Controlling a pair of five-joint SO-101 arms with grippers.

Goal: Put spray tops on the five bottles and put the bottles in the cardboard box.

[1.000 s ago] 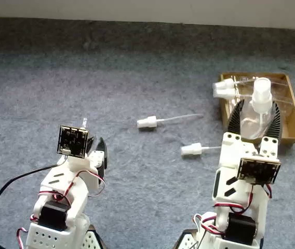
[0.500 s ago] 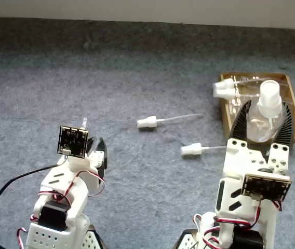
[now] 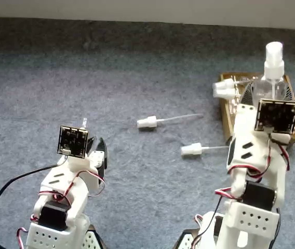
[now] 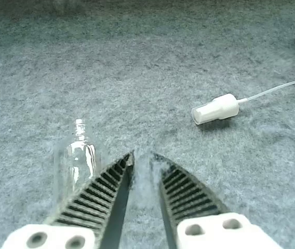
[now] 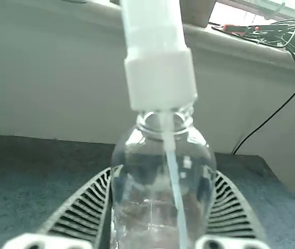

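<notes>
Right hand point(image 3: 268, 92) grips capped bottle point(image 5: 158, 171) over box point(image 3: 225, 118), upper right of high view. Left hand point(image 4: 142, 155) shut, empty, just beside uncapped bottle point(image 4: 80, 161) on tabletop point(image 3: 137, 67)

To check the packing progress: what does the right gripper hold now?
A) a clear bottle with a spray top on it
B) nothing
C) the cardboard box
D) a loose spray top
A: the right gripper is shut on a clear bottle, and a white spray top sits on its neck.
</notes>
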